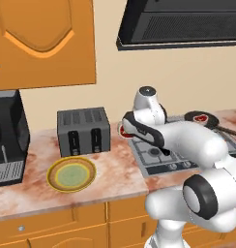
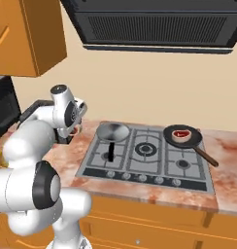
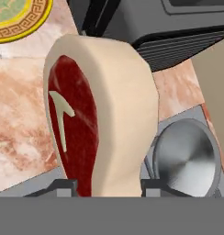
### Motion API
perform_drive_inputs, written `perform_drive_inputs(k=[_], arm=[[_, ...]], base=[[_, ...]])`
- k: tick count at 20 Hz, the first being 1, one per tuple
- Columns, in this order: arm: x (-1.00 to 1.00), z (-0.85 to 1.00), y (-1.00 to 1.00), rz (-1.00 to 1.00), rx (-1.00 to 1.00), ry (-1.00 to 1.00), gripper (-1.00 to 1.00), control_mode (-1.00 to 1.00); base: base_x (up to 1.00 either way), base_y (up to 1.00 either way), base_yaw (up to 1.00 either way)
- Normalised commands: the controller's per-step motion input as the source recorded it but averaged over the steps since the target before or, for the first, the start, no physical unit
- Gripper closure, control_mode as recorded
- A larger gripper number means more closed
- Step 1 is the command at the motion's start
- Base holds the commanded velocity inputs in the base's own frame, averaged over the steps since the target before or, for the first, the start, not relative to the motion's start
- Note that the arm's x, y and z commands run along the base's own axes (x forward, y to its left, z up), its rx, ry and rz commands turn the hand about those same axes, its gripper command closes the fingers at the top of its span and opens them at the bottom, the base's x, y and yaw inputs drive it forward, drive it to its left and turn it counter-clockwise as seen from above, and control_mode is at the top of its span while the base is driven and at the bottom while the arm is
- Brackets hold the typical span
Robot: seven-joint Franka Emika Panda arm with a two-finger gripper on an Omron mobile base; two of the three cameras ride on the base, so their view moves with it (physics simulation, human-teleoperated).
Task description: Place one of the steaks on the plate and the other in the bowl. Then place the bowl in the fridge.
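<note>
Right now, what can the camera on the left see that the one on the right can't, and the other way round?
The left base view shows more of the toaster, the yellow-rimmed plate lying bare on the counter, and a dark appliance at the far left. The right base view alone gives the whole stove, with the silver pan sitting on it. Both share the white arm, the range hood, and the black frying pan with a steak lying in it.
</note>
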Motion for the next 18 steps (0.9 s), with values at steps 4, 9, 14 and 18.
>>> perform_drive_inputs(k=[4, 9, 14, 18], arm=[[0.0, 0.0, 0.0, 0.0, 0.0, 0.0, 1.0, 1.0], [0.0, 0.0, 0.0, 0.0, 0.0, 0.0, 1.0, 1.0], [0.0, 0.0, 0.0, 0.0, 0.0, 0.0, 1.0, 1.0], [0.0, -0.01, 0.05, 0.0, 0.0, 0.0, 1.0, -1.0]], base=[[-0.11, 0.83, -0.1], [-0.11, 0.71, -0.08], [-0.05, 0.58, -0.08], [-0.01, 0.19, -0.03]])
